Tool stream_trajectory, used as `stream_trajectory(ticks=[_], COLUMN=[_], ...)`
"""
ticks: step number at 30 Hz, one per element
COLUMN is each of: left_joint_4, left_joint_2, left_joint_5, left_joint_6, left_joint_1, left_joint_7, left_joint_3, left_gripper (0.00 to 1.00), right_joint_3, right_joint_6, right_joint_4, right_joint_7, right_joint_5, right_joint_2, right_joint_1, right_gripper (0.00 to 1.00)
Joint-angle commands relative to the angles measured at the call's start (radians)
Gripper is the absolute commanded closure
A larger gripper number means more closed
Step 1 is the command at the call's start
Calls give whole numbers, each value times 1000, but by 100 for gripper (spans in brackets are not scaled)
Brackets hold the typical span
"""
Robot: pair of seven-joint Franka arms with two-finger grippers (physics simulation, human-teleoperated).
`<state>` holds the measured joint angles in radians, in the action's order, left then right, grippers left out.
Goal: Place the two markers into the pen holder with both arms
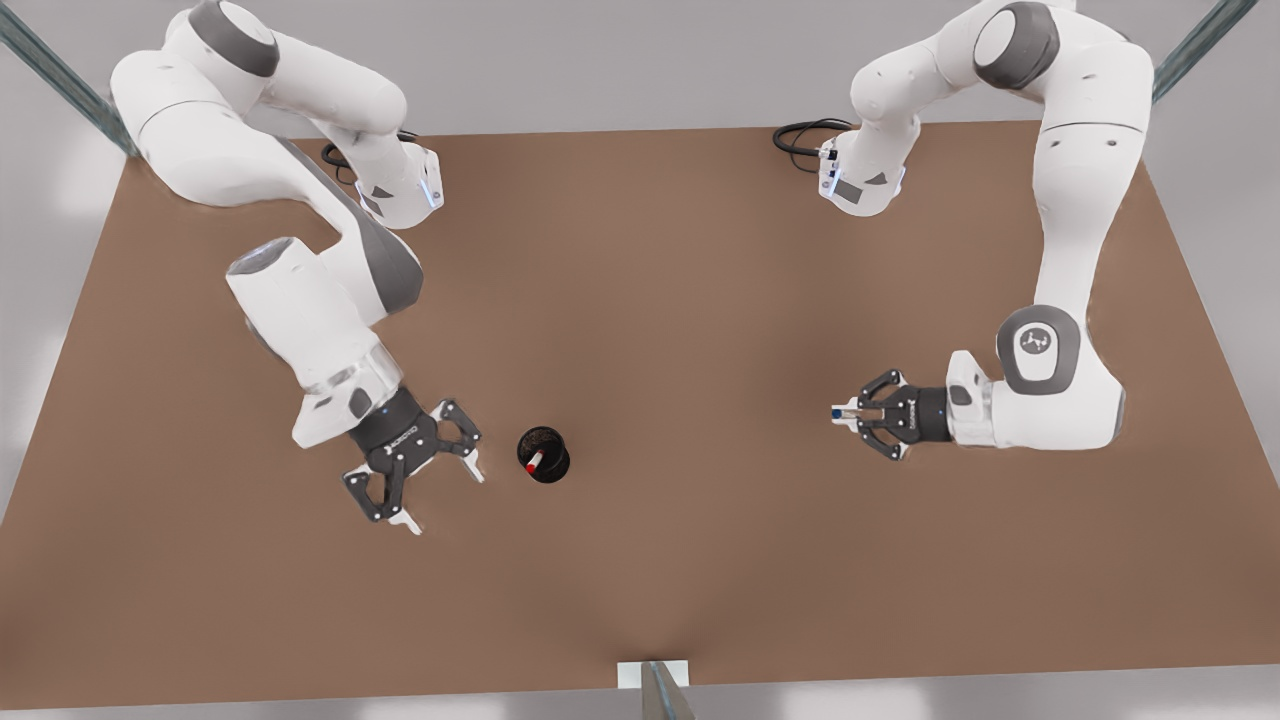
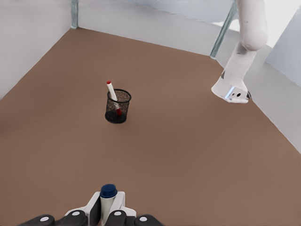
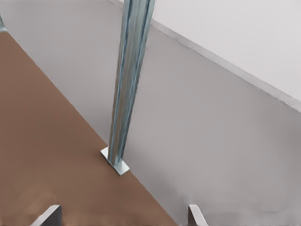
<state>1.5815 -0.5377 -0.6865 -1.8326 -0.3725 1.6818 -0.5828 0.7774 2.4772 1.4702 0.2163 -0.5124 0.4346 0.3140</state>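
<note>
The black mesh pen holder [image 1: 545,455] [image 2: 118,107] stands upright near the middle of the brown table. The red-capped marker [image 1: 534,462] [image 2: 112,94] leans inside it, one red end sticking out above the rim. My left gripper [image 1: 848,412] [image 2: 108,207], on the front view's right, is shut on the blue-capped marker [image 1: 840,411] [image 2: 108,195] and hangs well away from the holder. My right gripper [image 1: 443,496] [image 3: 123,215] sits just to the front view's left of the holder, open with nothing between its fingers.
A metal frame post [image 1: 655,690] [image 3: 127,84] is bolted at the table's front edge. Black cables [image 1: 800,135] lie by the arm base at the back. Another arm base [image 2: 233,89] stands beyond the holder. The table [image 1: 700,300] is bare brown.
</note>
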Motion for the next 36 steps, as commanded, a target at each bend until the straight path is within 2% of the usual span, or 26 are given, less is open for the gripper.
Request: stream_trajectory(ticks=[1,2,3,5,6,7,8,9,11,12,13,15,16,17,18,22,25,32,36], left_joint_4=[6,12,23,31,31,29,29,28,20,17,15,-15,-49,-70,-95,-207,-302,-468,-497], left_joint_2=[1,1,-1,-16,-22,-30,-30,-42,-58,-62,-67,-104,-130,-151,-172,-262,-332,-426,-450], left_joint_5=[-85,-100,-136,-195,-209,-225,-251,-266,-361,-380,-386,-406,-406,-406,-406,-404,-401,-400,-400], left_joint_6=[-100,-142,-203,-338,-382,-428,-474,-560,-718,-760,-807,-930,-1002,-1054,-1097,-1249,-1307,-1327,-1326], left_joint_1=[59,89,132,210,239,270,300,346,446,469,487,546,586,615,644,759,851,981,1006], left_joint_7=[437,412,409,404,401,383,383,378,369,348,319,263,225,203,196,127,108,41,16], left_joint_3=[-2,0,0,0,0,0,0,-2,0,0,-2,-2,-2,-2,-2,0,6,77,80], left_gripper=[77,77,77,79,79,79,79,79,79,79,79,79,79,79,79,79,79,79,79], right_joint_3=[-678,-886,-943,-962,-920,-819,-816,-826,-938,-943,-1027,-965,-860,-843,-768,-774,-767,-728,-727], right_joint_6=[-616,-627,-675,-715,-722,-719,-721,-794,-845,-854,-848,-860,-880,-879,-877,-913,-833,-828,-828], right_joint_4=[76,174,196,196,196,194,180,145,140,137,140,61,13,13,6,-77,25,18,19], right_joint_7=[-186,-166,-158,-210,-210,-207,-212,-213,-215,-218,-218,-218,-216,-216,-216,-215,-204,-215,-215], right_joint_5=[354,439,448,450,450,451,454,479,491,488,486,486,482,482,482,468,469,471,474], right_joint_2=[-302,-402,-438,-436,-436,-409,-378,-384,-381,-381,-385,-340,-303,-301,-297,-257,-286,-280,-280], right_joint_1=[-471,-624,-624,-572,-520,-400,-403,-392,-492,-513,-587,-549,-449,-437,-368,-369,-320,-331,-331], right_gripper=[0,0,0,0,0,0,0,0,0,0,0,0,0,0,0,0,0,0,0])
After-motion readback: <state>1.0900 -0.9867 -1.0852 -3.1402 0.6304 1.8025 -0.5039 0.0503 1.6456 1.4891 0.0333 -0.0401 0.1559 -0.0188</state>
